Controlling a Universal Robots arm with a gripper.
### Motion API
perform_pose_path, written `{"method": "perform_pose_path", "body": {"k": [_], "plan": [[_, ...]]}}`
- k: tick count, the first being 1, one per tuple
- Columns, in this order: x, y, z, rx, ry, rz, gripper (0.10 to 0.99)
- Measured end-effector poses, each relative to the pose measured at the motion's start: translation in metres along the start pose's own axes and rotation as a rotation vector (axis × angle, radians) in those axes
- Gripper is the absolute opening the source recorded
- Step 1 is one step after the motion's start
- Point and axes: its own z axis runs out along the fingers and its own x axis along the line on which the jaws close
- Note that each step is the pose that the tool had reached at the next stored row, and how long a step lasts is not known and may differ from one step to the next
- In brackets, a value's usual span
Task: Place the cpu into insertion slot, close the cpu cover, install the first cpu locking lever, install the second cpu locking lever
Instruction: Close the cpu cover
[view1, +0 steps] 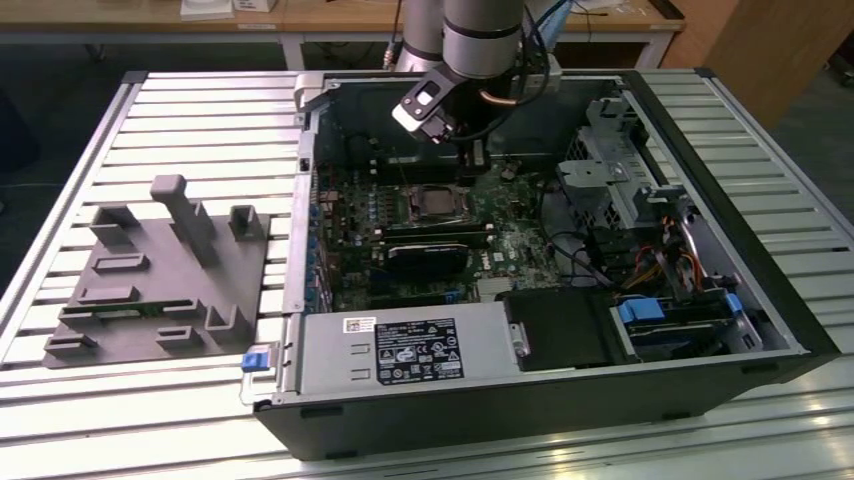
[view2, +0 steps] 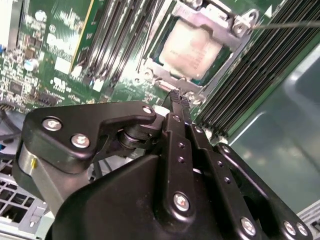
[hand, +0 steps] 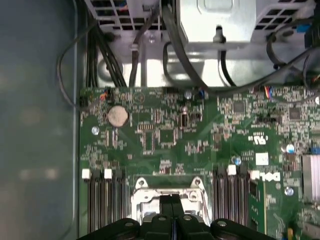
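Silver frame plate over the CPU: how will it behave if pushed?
Thin square silver metal frame plate looks like light sheet, so likely flexes. Lying flat around the pale square chip, it probably won't slide or tip.

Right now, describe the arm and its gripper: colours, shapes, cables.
The arm is a round silver-grey tube with darker bands. A white-and-black block sits at its wrist, with a cable loop beside it. The gripper is matt black, built of flat linked bars studded with silver screws.
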Motion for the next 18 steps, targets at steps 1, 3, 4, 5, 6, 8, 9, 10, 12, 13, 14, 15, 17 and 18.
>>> {"method": "perform_pose_path", "body": {"k": [1, 3, 4, 5, 6, 8, 9, 10, 12, 13, 14, 15, 17, 18], "plan": [[-0.0001, -0.0022, -0.0001, 0.0, -0.0001, 0.0, 0.106], [-0.0002, -0.0068, -0.0001, 0.0, 0.0002, 0.0, 0.106], [-0.0003, -0.0092, 0.0, 0.0, 0.0001, 0.0, 0.106], [-0.0004, -0.0112, 0.0001, 0.0, 0.0, 0.0, 0.106], [-0.0005, -0.0128, 0.0004, 0.0, 0.0, 0.0, 0.106], [-0.0005, -0.0156, 0.0014, 0.0, 0.0, 0.0, 0.106], [-0.0006, -0.0174, 0.002, 0.0, 0.0, 0.0, 0.106], [-0.0007, -0.0191, 0.0028, 0.0, -0.0001, 0.0, 0.106], [-0.0008, -0.0227, 0.0047, 0.0, 0.0, 0.0, 0.106], [-0.0008, -0.0245, 0.0058, 0.0, 0.0, 0.0, 0.106], [-0.0009, -0.026, 0.007, 0.0, -0.0001, 0.0, 0.106], [-0.001, -0.0275, 0.008, 0.0, -0.0001, 0.0, 0.106], [-0.001, -0.0302, 0.01, 0.0, 0.0, 0.0, 0.106], [-0.0011, -0.0315, 0.0109, 0.0, 0.0, 0.0, 0.106]]}}
